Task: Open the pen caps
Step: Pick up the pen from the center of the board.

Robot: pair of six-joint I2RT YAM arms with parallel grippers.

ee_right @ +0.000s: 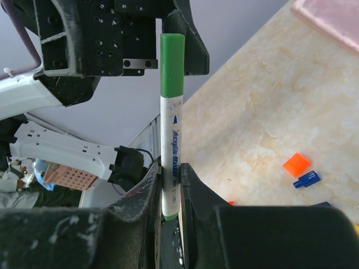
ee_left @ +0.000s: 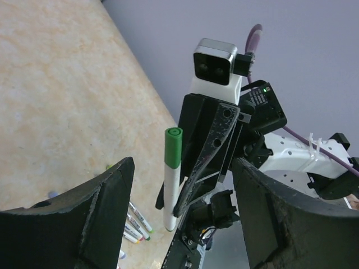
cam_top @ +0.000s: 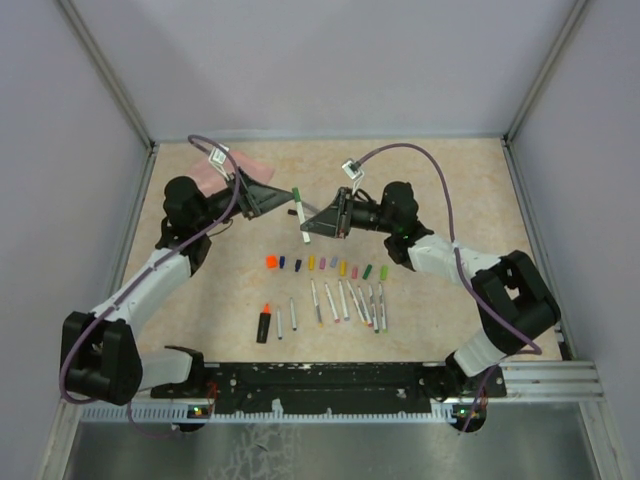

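Clamping the pen (ee_right: pixel 170 140) by its barrel, the right gripper (ee_right: pixel 170 178) pointed the green cap (ee_right: pixel 171 64) lengthwise between the left gripper's (ee_left: pixel 182 168) wide-apart jaws, not touching.

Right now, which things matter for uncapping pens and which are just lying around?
In use: green plastic cap, white pen barrel, right gripper, left gripper.
Lying about: loose coloured caps, thin white pens, flat pink pouch.

The lower end of the pen (ee_right: pixel 170 140) sticks out past the fingers of the right claw (ee_right: pixel 170 178); past that claw, the pouch (ee_right: pixel 331 19) is cut off by the edge.
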